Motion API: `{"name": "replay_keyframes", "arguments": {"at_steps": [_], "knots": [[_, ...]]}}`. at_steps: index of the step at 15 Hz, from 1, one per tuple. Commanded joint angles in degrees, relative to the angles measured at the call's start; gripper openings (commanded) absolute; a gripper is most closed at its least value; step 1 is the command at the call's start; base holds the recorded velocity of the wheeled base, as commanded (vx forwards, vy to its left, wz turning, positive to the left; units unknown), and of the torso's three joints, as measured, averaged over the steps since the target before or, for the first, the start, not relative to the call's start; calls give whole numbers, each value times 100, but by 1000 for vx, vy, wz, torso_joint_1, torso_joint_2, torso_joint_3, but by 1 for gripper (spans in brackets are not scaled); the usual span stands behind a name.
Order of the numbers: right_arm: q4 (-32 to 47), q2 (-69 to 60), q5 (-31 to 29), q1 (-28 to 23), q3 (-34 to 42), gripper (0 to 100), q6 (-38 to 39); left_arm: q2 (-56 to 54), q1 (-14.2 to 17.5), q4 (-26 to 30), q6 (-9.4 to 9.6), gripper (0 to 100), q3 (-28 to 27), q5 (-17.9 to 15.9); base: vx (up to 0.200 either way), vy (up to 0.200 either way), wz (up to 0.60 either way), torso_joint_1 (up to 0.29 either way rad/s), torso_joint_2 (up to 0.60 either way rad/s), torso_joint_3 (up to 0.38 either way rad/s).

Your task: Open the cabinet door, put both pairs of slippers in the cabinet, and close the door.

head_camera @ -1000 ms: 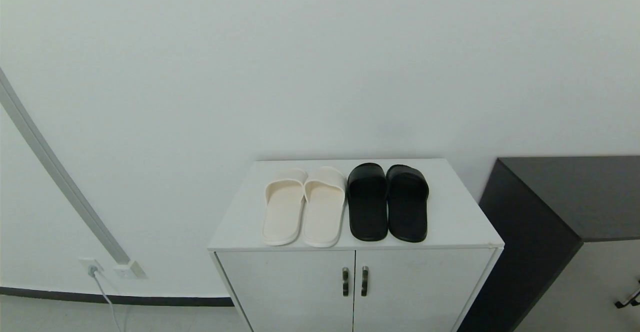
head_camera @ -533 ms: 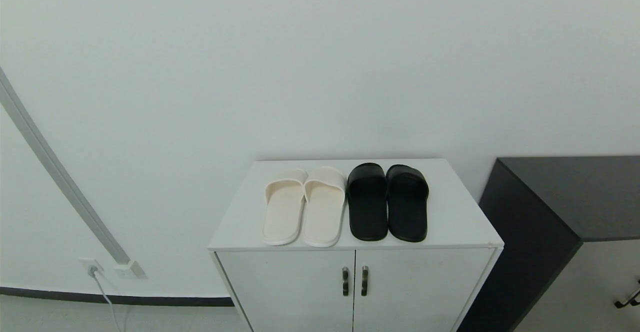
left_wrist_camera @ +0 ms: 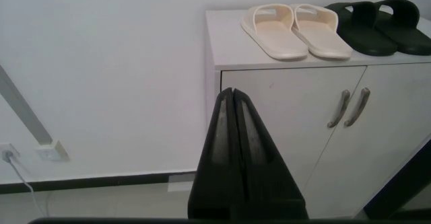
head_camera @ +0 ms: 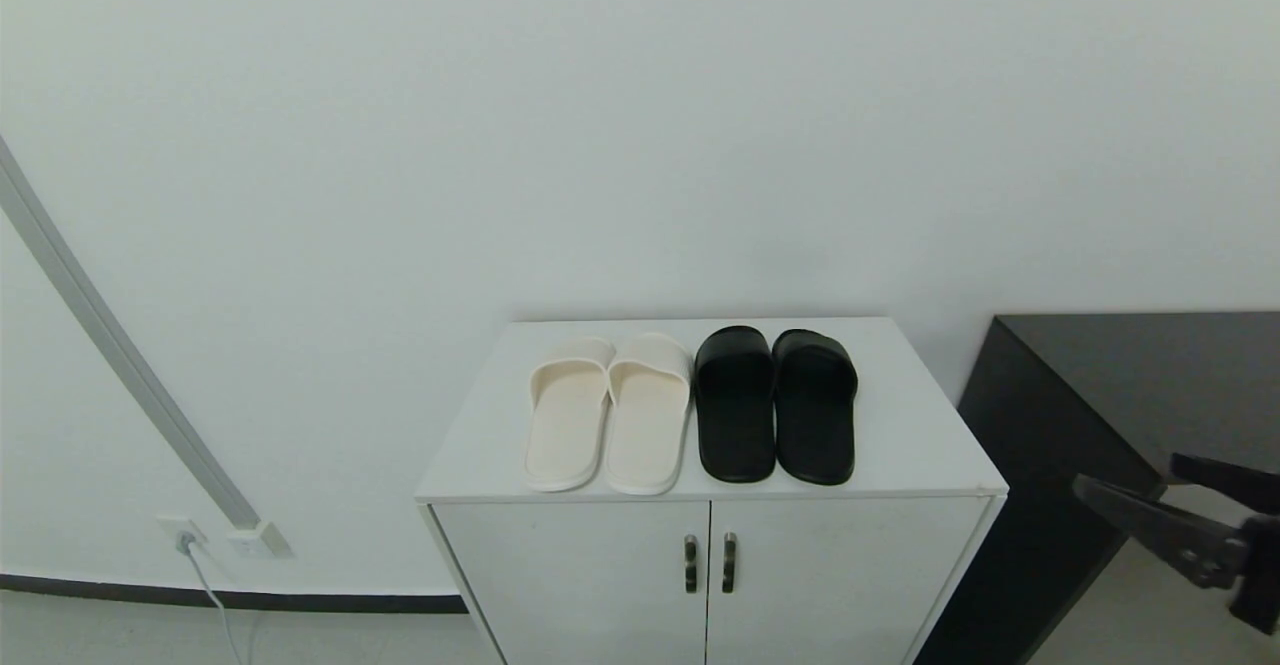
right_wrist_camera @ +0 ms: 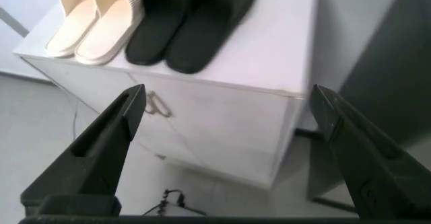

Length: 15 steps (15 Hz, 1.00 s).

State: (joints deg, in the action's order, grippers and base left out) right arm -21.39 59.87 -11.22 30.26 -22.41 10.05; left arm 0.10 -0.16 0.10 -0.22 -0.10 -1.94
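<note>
Cabinet door (head_camera: 850,585) closed: guide your wide-apart right gripper (head_camera: 1128,473) squarely around the right handle (head_camera: 729,562); left gripper (left_wrist_camera: 233,97) is pinched together.

Bright, even, diffuse light; faint soft shadow beside cabinet (head_camera: 920,445) on wall (head_camera: 600,145); head-view edges bowed.

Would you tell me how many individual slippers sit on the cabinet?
4, in a row on the cabinet top: outer white slipper leftmost, inner white slipper beside it, then inner black slipper and outer black slipper. None appears hidden.
</note>
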Motion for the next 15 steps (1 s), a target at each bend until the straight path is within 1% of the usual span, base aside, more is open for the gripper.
{"name": "replay_keyframes", "arguments": {"at_steps": [1, 5, 10, 15], "knots": [[-488, 1774, -1076, 1149, -730, 100, 727, -1, -2, -1, -4, 0, 1, 0, 0, 0, 0, 0, 0, 0], [-638, 2758, -1164, 1228, -1424, 100, 797, -1, -2, -1, -4, 0, 1, 0, 0, 0, 0, 0, 0, 0], [-1192, 4191, -1990, 1316, -2409, 100, 824, -1, -2, -1, -4, 0, 1, 0, 0, 0, 0, 0, 0, 0], [-1403, 5202, -2517, 1299, -3270, 100, 815, -1, -2, -1, -4, 0, 1, 0, 0, 0, 0, 0, 0, 0]]}}
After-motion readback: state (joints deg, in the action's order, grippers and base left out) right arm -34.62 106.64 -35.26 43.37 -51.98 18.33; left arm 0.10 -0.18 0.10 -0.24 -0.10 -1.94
